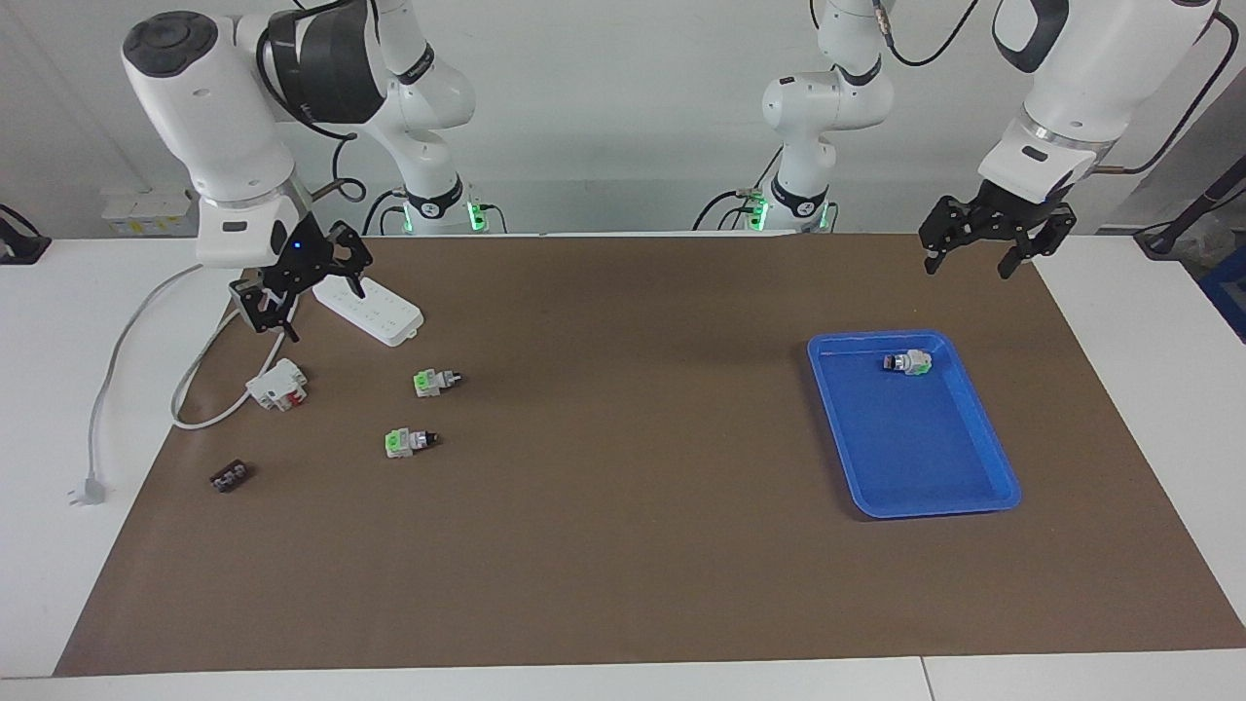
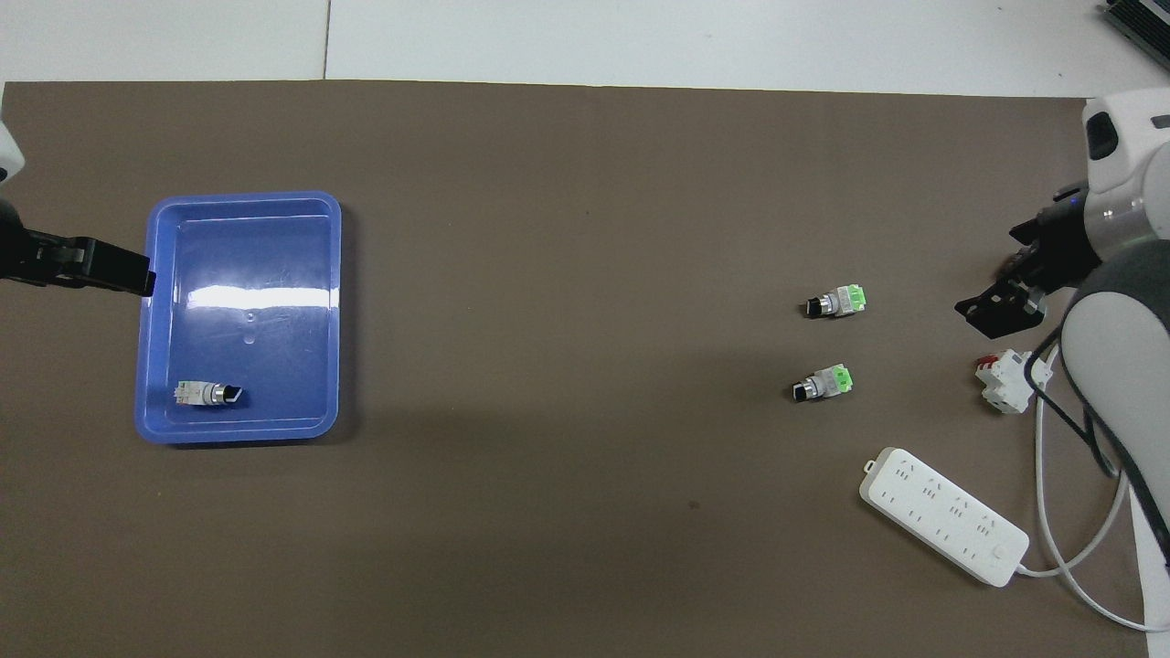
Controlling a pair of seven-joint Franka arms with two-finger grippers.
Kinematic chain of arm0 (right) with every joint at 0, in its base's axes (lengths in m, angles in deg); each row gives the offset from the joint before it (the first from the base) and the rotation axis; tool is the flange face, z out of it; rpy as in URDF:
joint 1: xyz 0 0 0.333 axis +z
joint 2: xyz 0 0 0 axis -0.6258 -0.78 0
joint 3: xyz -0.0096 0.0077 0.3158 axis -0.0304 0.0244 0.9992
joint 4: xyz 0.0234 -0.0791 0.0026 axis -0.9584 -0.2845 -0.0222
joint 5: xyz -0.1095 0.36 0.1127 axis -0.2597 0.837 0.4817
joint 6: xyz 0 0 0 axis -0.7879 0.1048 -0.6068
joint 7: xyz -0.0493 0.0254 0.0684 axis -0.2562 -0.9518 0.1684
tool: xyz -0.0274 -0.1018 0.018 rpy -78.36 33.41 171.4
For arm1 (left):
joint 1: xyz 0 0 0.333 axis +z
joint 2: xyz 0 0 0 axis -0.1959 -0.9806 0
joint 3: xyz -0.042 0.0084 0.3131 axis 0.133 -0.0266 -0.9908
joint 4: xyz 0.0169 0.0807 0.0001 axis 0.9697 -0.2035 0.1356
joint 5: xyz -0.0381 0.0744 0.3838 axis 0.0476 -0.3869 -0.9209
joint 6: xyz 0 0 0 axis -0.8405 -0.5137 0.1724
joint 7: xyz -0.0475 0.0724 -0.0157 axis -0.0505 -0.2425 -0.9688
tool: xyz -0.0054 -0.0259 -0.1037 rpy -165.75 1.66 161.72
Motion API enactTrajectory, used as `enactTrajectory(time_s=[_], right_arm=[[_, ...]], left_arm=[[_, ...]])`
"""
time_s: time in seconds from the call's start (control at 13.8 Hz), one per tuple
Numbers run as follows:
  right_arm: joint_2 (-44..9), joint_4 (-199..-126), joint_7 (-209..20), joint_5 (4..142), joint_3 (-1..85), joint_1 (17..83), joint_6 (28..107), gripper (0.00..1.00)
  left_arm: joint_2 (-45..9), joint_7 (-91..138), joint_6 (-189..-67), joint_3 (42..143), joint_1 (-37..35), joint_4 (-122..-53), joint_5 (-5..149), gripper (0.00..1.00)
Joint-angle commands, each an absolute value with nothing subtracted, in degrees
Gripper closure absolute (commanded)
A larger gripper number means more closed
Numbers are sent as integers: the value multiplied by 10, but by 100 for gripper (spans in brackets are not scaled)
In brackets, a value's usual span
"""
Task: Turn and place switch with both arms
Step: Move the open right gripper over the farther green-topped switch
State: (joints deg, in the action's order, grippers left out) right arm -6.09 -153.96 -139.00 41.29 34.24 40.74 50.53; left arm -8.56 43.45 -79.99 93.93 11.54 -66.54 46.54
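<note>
two switches lie on the brown mat toward the right arm's end of the table, both on their sides, green blocks pointing toward that end, black knobs toward the middle. the nearer switch [image 1: 435,381] [image 2: 835,302] sits at about 1 o'clock from the farther switch [image 1: 409,442] [image 2: 824,384] in the facing view, close by but apart. a third switch [image 1: 907,362] [image 2: 207,394] lies in the blue tray [image 1: 959,492] [image 2: 239,431], in the tray's corner nearest the robots.

right gripper [image 1: 298,289] [image 2: 999,309] hangs in the air over the mat's edge, above the white cable [image 1: 131,316] and beside the power strip [image 1: 374,309] [image 2: 942,514] — fingers spread apart, nothing between them. the white-and-red block [image 1: 277,385] [image 2: 1002,382] lies below it, at roughly 6 o'clock in the facing view, untouched. a small black piece [image 1: 231,476] rests farther from the robots, at 7 o'clock from that block.

left gripper [image 1: 976,256] [image 2: 101,271] waits in the air over the mat just by the tray's edge — fingers apart, holding nothing.
</note>
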Motion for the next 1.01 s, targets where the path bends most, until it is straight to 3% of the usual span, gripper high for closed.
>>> enactTrajectory(time_s=[0.0, 0.51, 0.94], right_arm=[[-92, -1542, -1568, 453, 345, 391, 543, 0], [-181, -1539, -1894, 576, 345, 358, 590, 0], [-201, -1599, -2026, 641, 345, 356, 645, 0]], left_arm=[[-78, 411, -805, 936, 109, -672, 462, 3], [-78, 409, -809, 932, 116, -673, 461, 6], [-77, 402, -823, 931, 116, -677, 461, 7]])
